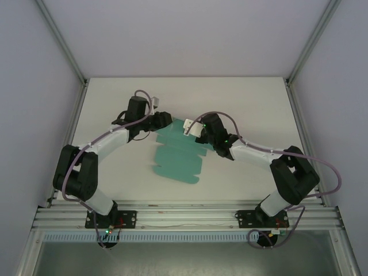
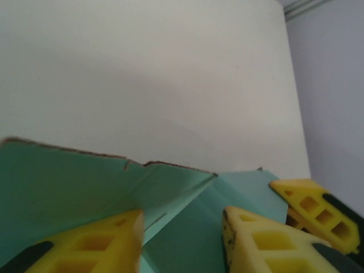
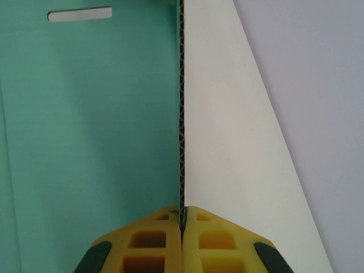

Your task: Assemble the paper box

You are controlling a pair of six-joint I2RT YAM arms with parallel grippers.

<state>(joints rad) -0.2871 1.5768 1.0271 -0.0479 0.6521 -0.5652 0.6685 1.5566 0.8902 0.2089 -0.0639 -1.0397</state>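
The paper box (image 1: 177,160) is a teal die-cut sheet lying mid-table, with its far end lifted. My left gripper (image 1: 163,120) is at the sheet's far left corner. In the left wrist view its yellow fingers (image 2: 96,244) stand apart around a raised, creased flap of the paper box (image 2: 68,182), with a clear gap on either side of the fold. My right gripper (image 1: 192,127) is at the far right corner. In the right wrist view it (image 3: 182,219) is shut on the corrugated edge of the paper box (image 3: 91,114), which stands upright. The right gripper's fingers (image 2: 313,207) also show just beyond the flap.
The white table (image 1: 253,103) extends around the sheet. Grey walls and aluminium frame posts (image 1: 307,46) enclose the back and sides. A slot (image 3: 79,15) is cut into the card near the top of the right wrist view.
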